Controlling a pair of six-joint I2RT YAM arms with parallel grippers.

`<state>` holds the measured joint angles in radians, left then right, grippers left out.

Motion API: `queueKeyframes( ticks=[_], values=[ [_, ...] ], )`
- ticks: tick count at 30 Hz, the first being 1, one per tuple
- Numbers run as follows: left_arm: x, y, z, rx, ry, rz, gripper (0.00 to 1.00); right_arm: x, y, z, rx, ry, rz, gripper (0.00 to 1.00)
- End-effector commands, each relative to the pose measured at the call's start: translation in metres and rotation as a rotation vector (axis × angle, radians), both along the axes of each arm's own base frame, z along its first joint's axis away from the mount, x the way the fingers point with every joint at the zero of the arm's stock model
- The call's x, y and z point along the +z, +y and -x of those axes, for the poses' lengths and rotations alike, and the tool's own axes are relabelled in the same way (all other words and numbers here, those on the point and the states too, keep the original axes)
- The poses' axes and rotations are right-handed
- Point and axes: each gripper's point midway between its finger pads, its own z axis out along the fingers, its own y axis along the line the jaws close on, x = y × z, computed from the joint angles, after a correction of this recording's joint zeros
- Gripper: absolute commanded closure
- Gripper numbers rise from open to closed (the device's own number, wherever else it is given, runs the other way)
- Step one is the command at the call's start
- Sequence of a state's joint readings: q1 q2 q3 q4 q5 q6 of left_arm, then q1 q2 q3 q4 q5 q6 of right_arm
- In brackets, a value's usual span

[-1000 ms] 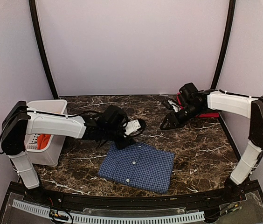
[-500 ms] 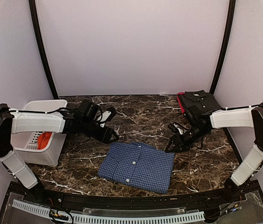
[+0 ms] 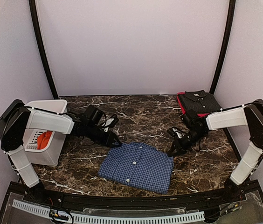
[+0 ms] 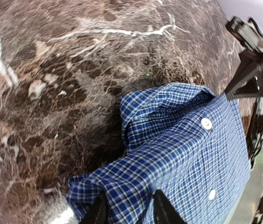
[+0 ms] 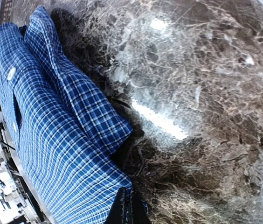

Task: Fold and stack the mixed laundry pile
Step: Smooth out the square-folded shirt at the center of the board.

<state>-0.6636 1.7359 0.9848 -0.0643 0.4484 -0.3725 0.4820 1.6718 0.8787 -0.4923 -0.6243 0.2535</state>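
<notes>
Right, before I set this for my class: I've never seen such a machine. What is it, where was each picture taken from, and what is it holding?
It is two robot arms bolted at the near edge of a marble table. The wide picture looks down from above and behind them; the other two come from cameras on each wrist. A folded blue checked shirt lies in the middle. A white basket on the left holds an orange garment; dark and red folded clothes sit far right. The left fingers straddle one shirt corner, grip unclear; the right fingers seem to pinch another.
</notes>
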Motion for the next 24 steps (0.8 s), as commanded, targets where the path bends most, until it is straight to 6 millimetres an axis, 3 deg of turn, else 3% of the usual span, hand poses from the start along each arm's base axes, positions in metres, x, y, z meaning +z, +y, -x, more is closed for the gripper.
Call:
queueKeyframes(
  ticks=[1, 2, 3, 7, 11, 16, 21, 24],
  values=[
    [0.015, -0.016, -0.002, -0.031, 0.008, 0.112, 0.79, -0.009, -0.002, 0.0, -0.001, -0.006, 0.04, 1.0],
    [0.02, -0.017, -0.004, -0.029, -0.008, 0.123, 0.92, -0.009, -0.004, -0.003, -0.008, -0.018, 0.056, 1.0],
    [0.028, -0.017, -0.008, -0.02, -0.04, 0.133, 0.98, -0.007, -0.007, -0.006, -0.017, -0.038, 0.077, 1.0],
    [0.052, -0.012, -0.017, 0.009, -0.17, 0.156, 1.0, 0.01, -0.017, -0.02, -0.061, -0.129, 0.124, 1.0],
    [0.057, -0.005, -0.029, 0.036, -0.272, 0.132, 1.0, 0.019, -0.033, -0.029, -0.119, -0.189, 0.175, 1.0],
    [0.045, -0.006, -0.054, 0.092, -0.336, 0.084, 1.0, 0.009, -0.05, -0.041, -0.166, -0.225, 0.27, 1.0],
    [0.007, -0.003, -0.075, 0.174, -0.29, -0.012, 1.0, -0.019, -0.06, -0.063, -0.21, -0.23, 0.379, 1.0],
    [-0.009, -0.001, -0.081, 0.184, -0.281, -0.054, 0.98, -0.023, -0.058, -0.079, -0.232, -0.239, 0.399, 1.0]
  ],
)
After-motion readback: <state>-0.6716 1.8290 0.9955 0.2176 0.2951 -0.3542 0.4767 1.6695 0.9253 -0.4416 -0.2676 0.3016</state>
